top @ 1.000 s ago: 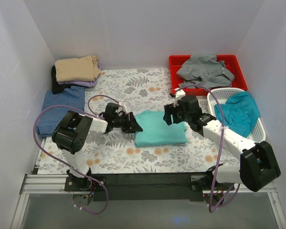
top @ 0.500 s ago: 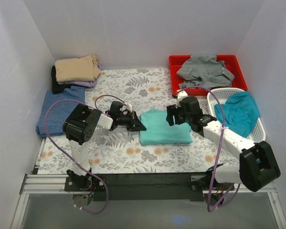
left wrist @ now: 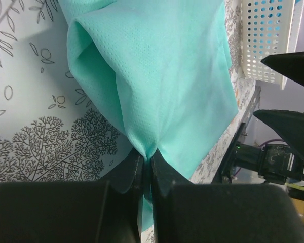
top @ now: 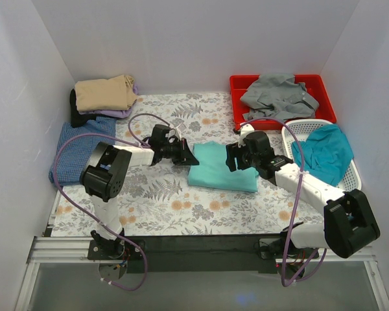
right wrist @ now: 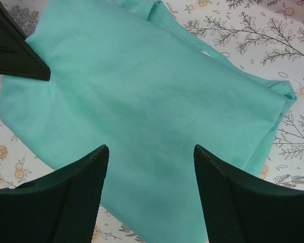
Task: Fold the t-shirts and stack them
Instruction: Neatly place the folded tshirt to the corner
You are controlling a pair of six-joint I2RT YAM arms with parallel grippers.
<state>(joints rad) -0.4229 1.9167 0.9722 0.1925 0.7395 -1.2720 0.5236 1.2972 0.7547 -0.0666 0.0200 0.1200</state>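
The folded mint green t-shirt [top: 220,167] lies mid-table on the floral cloth. My left gripper [top: 188,157] is shut on its left edge; the left wrist view shows the fabric [left wrist: 162,76] pinched between my jaws [left wrist: 147,159]. My right gripper [top: 231,159] is open and empty, hovering over the shirt's right part [right wrist: 152,101]. A tan t-shirt [top: 105,94] tops a folded stack at the back left. A blue one [top: 84,146] lies flat below it. A grey one [top: 279,96] sits in the red bin, a teal one [top: 324,152] in the white basket.
The red bin [top: 238,87] stands at the back right, the white basket [top: 292,133] in front of it. White walls close in the left, back and right sides. Purple cables loop over both arms.
My left gripper has moved up and to the right, dragging the mint shirt's left edge; the shirt has shifted and turned a little. My right gripper has stayed almost in place, open.
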